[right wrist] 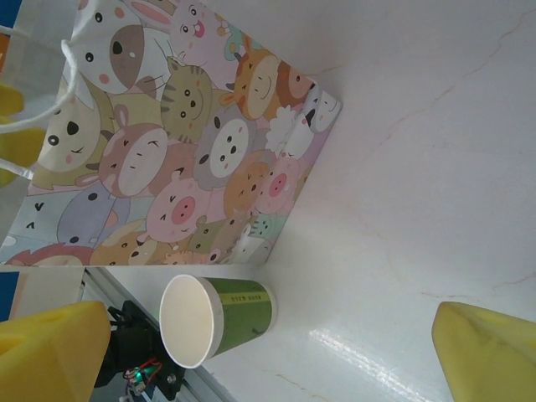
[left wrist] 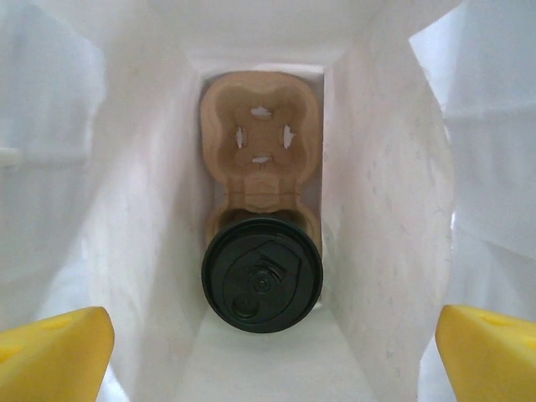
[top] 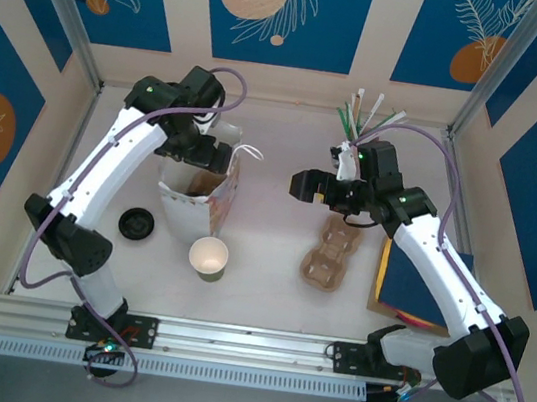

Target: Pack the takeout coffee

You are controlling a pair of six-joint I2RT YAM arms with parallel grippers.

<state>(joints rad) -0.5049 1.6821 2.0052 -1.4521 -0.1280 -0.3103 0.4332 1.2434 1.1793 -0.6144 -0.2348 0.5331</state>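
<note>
- You find the takeout coffee (left wrist: 261,275) inside the gift bag (top: 185,207). The left wrist view looks straight down on it, so its round black lid faces you and hides the cup wall beneath.
- It seems to sit in the nearer socket of a brown cup carrier (left wrist: 261,138) lying on the bag's floor, though the lid covers the seat itself. The farther socket lies open to view.
- Your left gripper (left wrist: 270,356) hangs over the bag's open mouth. Its yellow fingers (left wrist: 59,347) are spread wide, one to each side, released and gripping nothing.
- The bag stands upright left of the middle of the bench (top: 265,292), with cartoon animals printed on its side.
- Just in front of the bag, toward the near edge, a lidless green cup (top: 209,257) stands upright, white inside.
- A loose black lid (top: 136,223) lies flat toward the left edge, close by the left arm.
- Your right gripper (top: 303,184) is in the air to the right of the bag and points toward it. Its fingers (right wrist: 490,356) are wide apart and hold nothing.
- A second carrier (top: 331,256) lies on the bench right of the middle, near that gripper.
- A bundle of straws (top: 362,119) stands toward the far right corner.
- A flat dark blue pad (top: 401,276) lies by the right edge, partly under the right arm.
</note>
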